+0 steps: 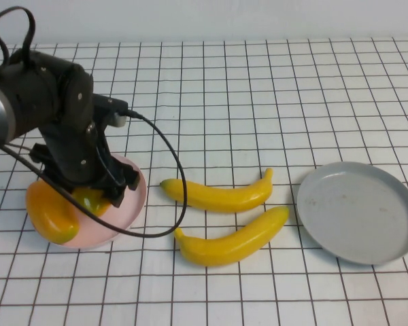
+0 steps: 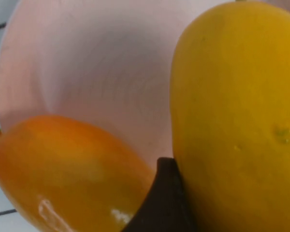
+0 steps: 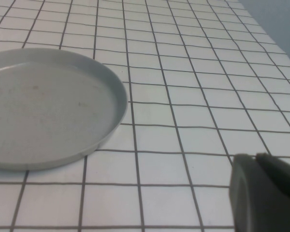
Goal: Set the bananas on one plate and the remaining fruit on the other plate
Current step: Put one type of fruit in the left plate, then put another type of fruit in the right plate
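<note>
Both mangoes (image 1: 51,212) on pink plate (image 1: 132,204), left gripper (image 1: 98,193) over them, jaws' state unclear. Bananas (image 1: 221,195) on tabletop (image 1: 258,88), grey plate (image 1: 360,212) bare. Right gripper (image 3: 263,193) beside grey plate, can't tell.

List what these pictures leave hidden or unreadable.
- Left gripper, over the pink plate: its own arm hides the jaws in the high view; the wrist view shows one finger between two mangoes.
- Right gripper: outside the high view; its wrist view cuts it off beside the grey plate.
</note>
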### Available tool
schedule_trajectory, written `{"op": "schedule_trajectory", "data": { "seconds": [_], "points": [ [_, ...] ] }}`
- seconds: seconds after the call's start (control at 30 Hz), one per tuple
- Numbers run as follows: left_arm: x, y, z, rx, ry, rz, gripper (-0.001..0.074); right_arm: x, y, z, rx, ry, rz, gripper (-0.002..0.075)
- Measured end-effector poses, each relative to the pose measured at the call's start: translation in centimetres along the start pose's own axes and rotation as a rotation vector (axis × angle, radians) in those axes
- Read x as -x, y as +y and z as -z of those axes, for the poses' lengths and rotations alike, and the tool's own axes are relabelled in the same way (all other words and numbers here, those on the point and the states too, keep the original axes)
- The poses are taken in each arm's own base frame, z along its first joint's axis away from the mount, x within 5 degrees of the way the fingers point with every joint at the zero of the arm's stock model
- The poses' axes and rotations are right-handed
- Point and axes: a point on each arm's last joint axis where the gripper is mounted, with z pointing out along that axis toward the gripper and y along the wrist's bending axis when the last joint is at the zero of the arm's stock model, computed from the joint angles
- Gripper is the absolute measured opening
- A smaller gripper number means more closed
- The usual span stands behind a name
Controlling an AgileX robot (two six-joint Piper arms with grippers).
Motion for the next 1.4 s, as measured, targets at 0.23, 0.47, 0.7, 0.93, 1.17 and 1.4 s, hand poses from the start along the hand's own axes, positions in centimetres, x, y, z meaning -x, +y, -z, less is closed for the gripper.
{"op": "schedule_trajectory", "data": {
  "seconds": [0.23, 0.47, 0.7, 0.93, 1.17, 1.4],
  "points": [
    [-0.8, 0.0, -0.9, 0.005, 0.002, 0.042, 0.0591, 0.0, 0.0, 0.0, 0.0, 0.0, 0.0, -0.0016],
    [-0.4, 0.1, 0.6, 0.003, -0.087, 0.021, 0.0668, 0.0, 0.0, 0.0, 0.0, 0.0, 0.0, -0.0016],
    [-1.4, -0.2, 5.9, -0.03, -0.234, -0.014, 0.0668, 0.0, 0.0, 0.0, 0.0, 0.0, 0.0, -0.0017],
    [-6.2, -1.3, 13.6, -0.061, -0.495, -0.081, 0.0378, 0.0, 0.0, 0.0, 0.0, 0.0, 0.0, -0.0016],
    [-14.6, -0.5, 15.8, -0.104, -0.649, 0.018, 0.0025, 0.0, 0.0, 0.0, 0.0, 0.0, 0.0, -0.0016],
    [-21.4, 0.5, 15.9, -0.097, -0.816, 0.054, 0.0, 0.0, 0.0, 0.0, 0.0, 0.0, 0.0, -0.0016]
  ]
}}
